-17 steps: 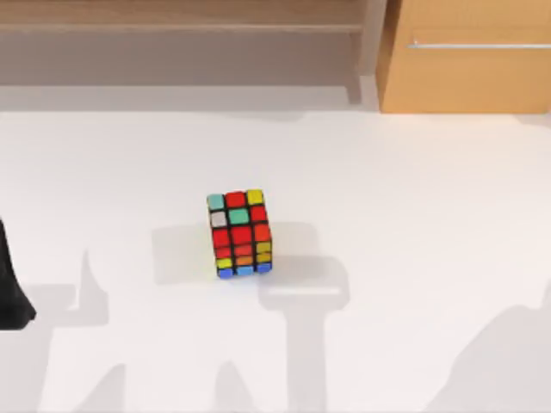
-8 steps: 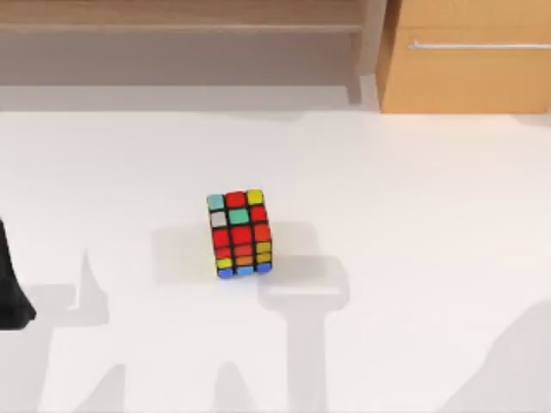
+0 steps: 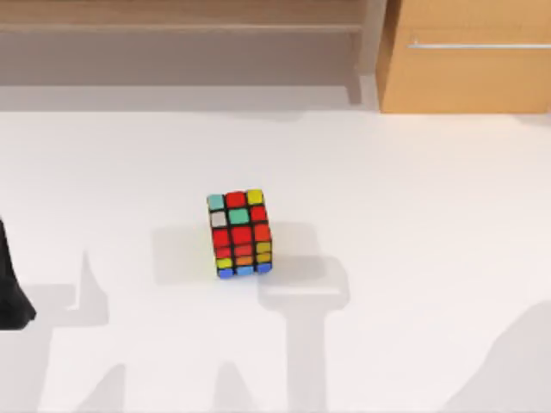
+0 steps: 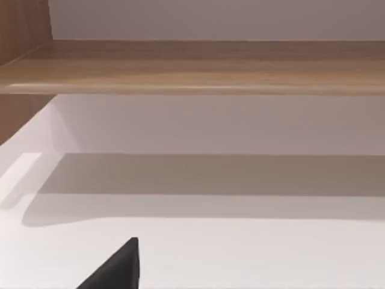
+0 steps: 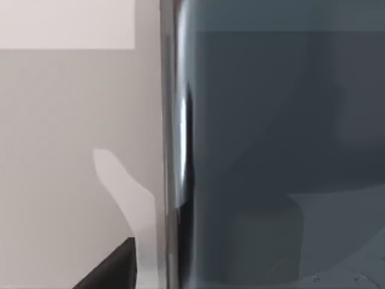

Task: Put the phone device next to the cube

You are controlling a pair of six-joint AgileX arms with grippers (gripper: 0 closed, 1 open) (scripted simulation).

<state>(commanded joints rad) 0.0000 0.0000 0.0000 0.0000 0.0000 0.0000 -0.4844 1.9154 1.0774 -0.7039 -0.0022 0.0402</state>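
The cube [image 3: 239, 233] stands near the middle of the white table [image 3: 413, 215], red stickers mostly facing up. The phone device [image 5: 277, 156] looms very close in the right wrist view. Its glossy dark grey-blue face and silver rim [image 5: 170, 150] run the full height of that picture. A black part of my right gripper [image 5: 114, 271] shows beside the rim, and I cannot tell whether it touches the phone. My left arm [image 3: 10, 297] is parked at the table's left edge, far from the cube.
A wooden shelf [image 3: 181, 26] runs along the back of the table and also appears as the shelf [image 4: 192, 66] in the left wrist view. A wooden cabinet [image 3: 469, 56] with a metal handle stands at the back right. Arm shadows lie on the table's front.
The shadow at the top view's lower right has shifted slightly. The cube and the left arm have not moved.
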